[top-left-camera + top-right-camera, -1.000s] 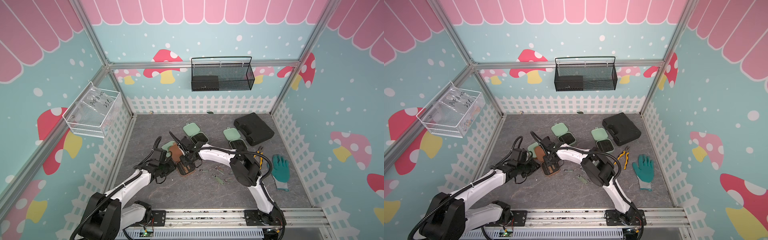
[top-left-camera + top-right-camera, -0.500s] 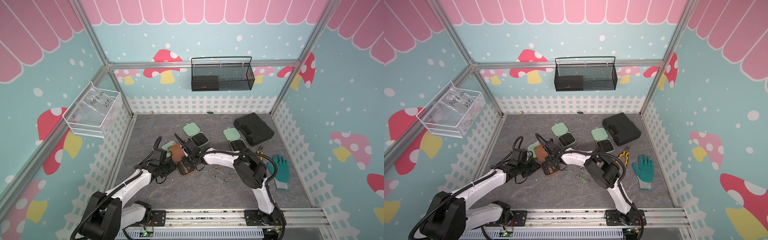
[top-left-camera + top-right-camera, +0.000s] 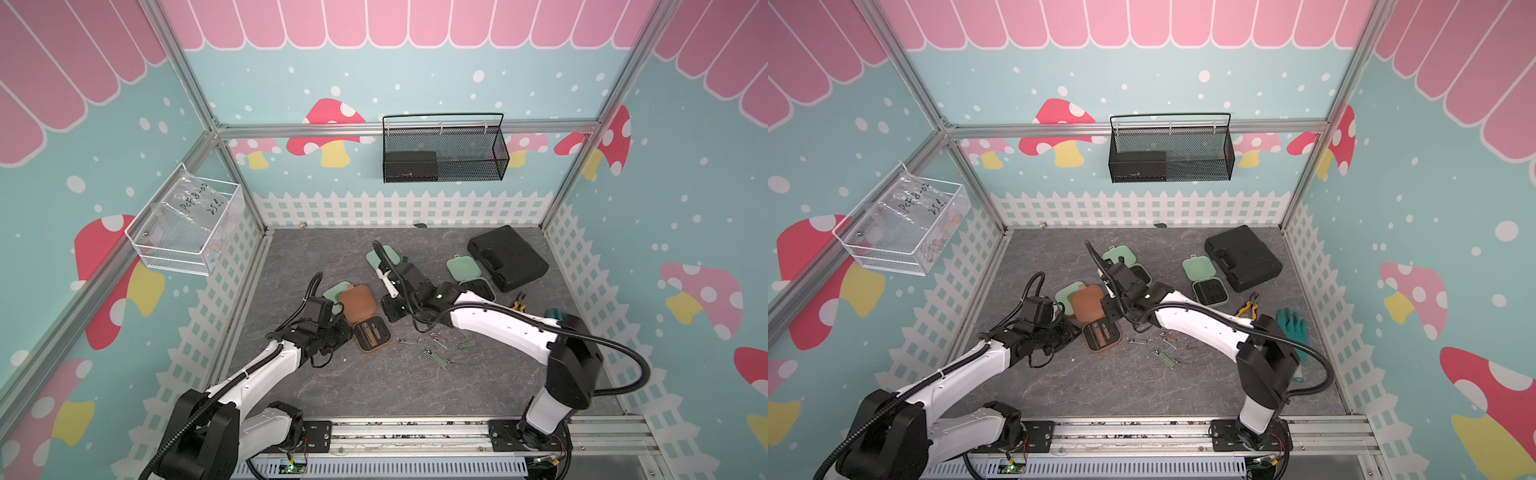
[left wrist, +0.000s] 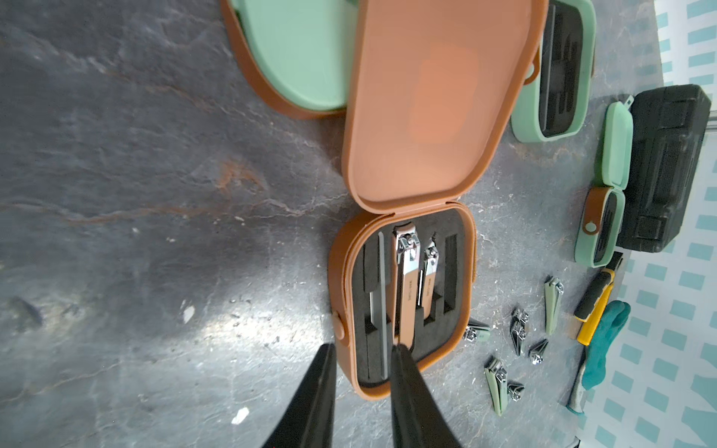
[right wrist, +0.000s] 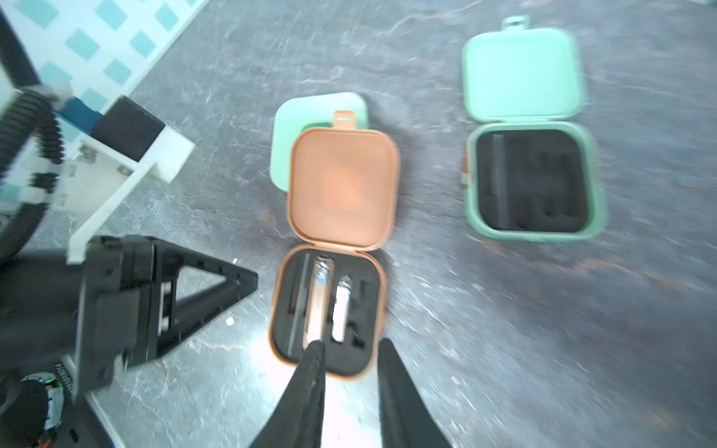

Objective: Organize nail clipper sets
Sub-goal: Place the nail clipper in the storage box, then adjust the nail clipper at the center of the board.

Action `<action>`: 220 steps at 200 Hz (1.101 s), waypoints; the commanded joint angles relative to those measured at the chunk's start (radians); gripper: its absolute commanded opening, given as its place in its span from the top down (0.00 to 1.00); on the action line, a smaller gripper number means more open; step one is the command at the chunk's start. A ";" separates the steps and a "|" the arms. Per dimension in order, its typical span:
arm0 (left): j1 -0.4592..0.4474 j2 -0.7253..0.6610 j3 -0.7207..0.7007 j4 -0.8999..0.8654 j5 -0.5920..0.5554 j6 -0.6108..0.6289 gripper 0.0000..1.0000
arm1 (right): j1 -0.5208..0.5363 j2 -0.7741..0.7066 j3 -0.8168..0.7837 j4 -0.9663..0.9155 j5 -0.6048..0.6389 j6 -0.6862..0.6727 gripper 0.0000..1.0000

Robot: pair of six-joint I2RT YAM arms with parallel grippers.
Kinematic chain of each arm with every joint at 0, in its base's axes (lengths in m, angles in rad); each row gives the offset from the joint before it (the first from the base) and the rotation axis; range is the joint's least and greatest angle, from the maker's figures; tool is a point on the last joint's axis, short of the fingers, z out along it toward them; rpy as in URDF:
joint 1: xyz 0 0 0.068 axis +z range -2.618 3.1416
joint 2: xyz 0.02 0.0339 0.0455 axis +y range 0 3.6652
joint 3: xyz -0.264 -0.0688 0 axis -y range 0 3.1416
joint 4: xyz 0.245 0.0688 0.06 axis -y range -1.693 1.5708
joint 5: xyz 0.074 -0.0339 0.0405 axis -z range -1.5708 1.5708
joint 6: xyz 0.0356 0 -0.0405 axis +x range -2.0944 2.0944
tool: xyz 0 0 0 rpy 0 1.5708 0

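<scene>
Brown case (image 4: 423, 155) open | left fingers (image 4: 318, 395) parted, empty | right fingers (image 5: 310, 388) parted, empty, view blurred

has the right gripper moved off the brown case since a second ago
Yes. The right gripper has backed off the brown case's tray, toward the black case.
</scene>
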 commanded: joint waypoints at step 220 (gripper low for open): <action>-0.135 0.067 0.103 -0.036 -0.045 -0.033 0.72 | -0.268 -0.044 -0.478 -0.071 -0.037 -0.151 0.62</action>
